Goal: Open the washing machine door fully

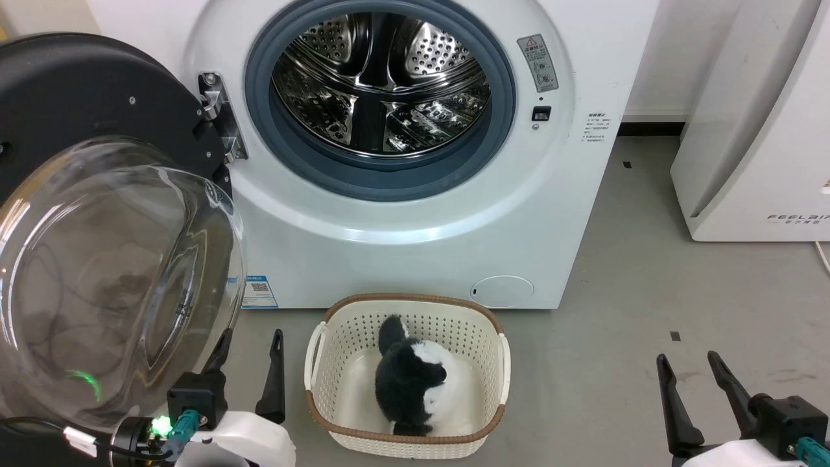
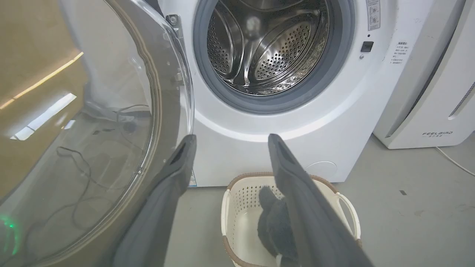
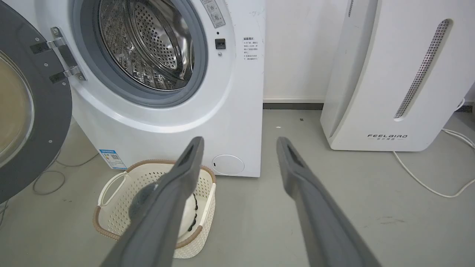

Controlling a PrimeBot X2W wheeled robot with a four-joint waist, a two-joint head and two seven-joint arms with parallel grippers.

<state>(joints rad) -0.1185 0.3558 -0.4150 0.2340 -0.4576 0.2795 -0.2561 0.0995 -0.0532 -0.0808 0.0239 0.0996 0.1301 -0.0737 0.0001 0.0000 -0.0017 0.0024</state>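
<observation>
The washing machine door [image 1: 97, 104] stands swung out on its hinge [image 1: 220, 117] at the left of the washing machine [image 1: 402, 227], its clear glass bowl bulging toward the robot and its black rim turned away from the opening. The grey rubber ring [image 1: 389, 178] and the steel drum [image 1: 382, 84] are laid bare. The left hand [image 1: 252, 337] hangs low just beside the bowl, fingers apart and holding nothing; one finger is partly behind the glass in the head view, and whether it touches the bowl cannot be told. The right hand [image 1: 687, 360] is low at the right above bare floor [image 1: 616, 311], fingers likewise apart and empty, well clear of the door. On the floor right in front of the machine, between the two hands, sits a cream perforated basket [image 1: 337, 415] with a brown rim, and in it lies a black and white plush toy [image 1: 408, 383]. A blue label [image 1: 258, 292] shows low on the machine's front beside the bowl. To the right stands a white slanted appliance [image 1: 746, 130], with a white cable [image 3: 426, 181] trailing on the floor by it.
</observation>
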